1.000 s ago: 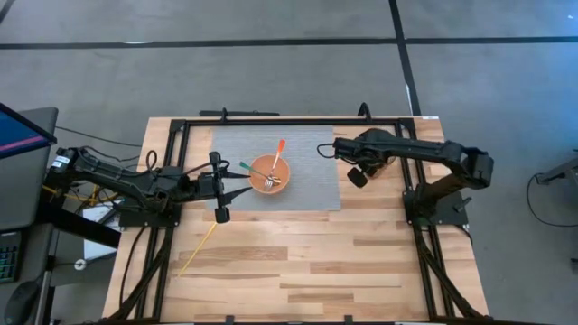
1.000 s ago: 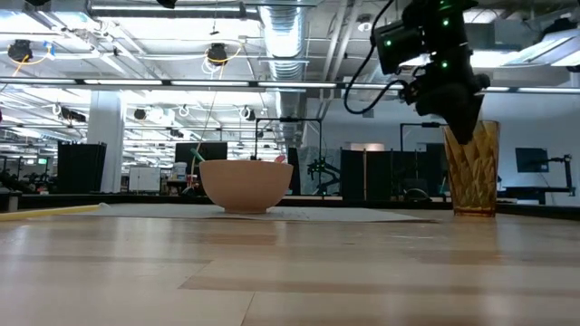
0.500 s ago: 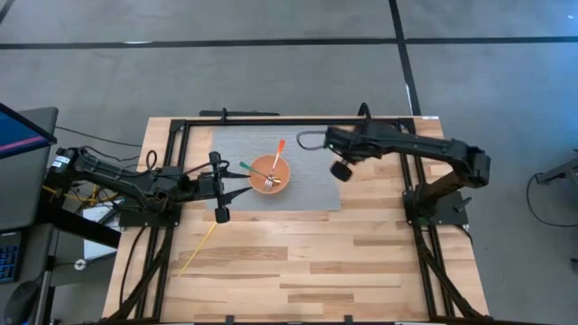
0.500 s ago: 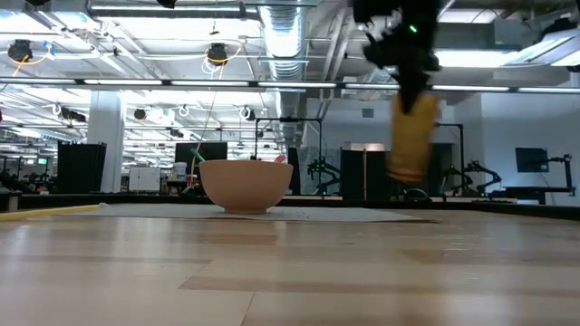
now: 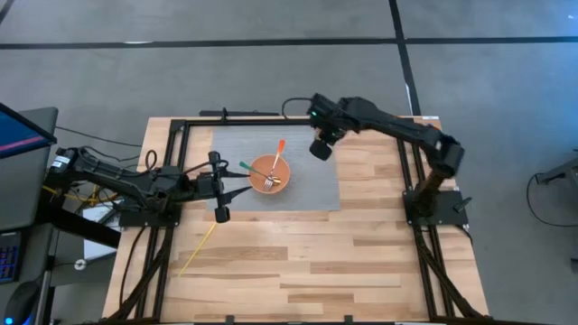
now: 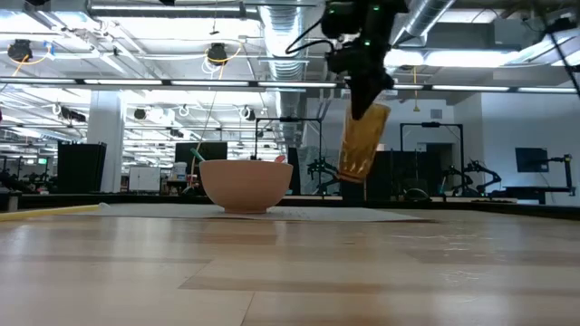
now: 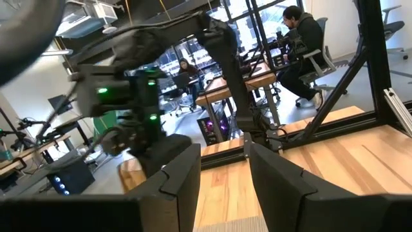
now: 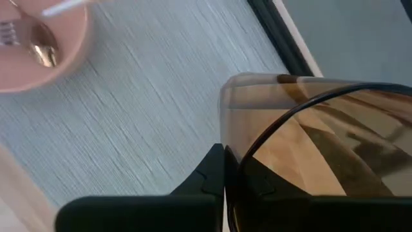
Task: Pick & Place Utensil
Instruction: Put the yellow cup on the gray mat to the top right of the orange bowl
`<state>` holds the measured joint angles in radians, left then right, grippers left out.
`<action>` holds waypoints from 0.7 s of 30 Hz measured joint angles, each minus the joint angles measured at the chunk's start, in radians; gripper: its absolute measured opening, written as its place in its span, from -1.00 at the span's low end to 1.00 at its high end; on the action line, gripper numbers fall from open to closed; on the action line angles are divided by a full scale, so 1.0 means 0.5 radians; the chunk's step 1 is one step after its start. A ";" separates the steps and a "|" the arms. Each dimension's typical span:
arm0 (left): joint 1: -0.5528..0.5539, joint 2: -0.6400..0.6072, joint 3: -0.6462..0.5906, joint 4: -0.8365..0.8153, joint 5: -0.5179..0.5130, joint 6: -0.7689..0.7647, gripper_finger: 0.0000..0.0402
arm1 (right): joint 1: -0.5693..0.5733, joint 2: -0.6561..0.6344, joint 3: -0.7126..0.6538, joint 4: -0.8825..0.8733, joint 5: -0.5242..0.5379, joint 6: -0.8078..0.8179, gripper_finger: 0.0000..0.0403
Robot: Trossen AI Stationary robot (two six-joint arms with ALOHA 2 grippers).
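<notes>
Right gripper clamped on rim of amber glass tumbler, hanging tilted below it, off the mat: rigid, smooth, likely slippery and breakable.

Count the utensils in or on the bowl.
2. In the bowl: an orange-handled fork leaning over the far rim; a green-handled spoon over the left rim. More may be hidden.
</notes>
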<state>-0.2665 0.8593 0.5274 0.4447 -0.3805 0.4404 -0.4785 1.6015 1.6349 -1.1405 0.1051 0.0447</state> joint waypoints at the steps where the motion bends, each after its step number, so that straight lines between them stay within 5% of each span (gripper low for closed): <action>1: -0.001 0.000 0.000 0.003 0.000 0.001 -0.33 | -0.007 0.071 0.105 -0.051 -0.005 -0.027 -0.99; 12: 0.000 0.000 0.000 -0.005 -0.001 -0.020 -0.33 | -0.046 0.775 0.760 -0.553 -0.061 -0.106 -0.98; 21: -0.001 0.000 0.000 -0.008 0.000 -0.074 -0.33 | -0.045 0.910 0.970 -0.590 -0.094 -0.214 -0.97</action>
<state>-0.2668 0.8593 0.5274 0.4406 -0.3806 0.4034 -0.5009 2.0567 2.1198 -1.4356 0.0578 -0.0622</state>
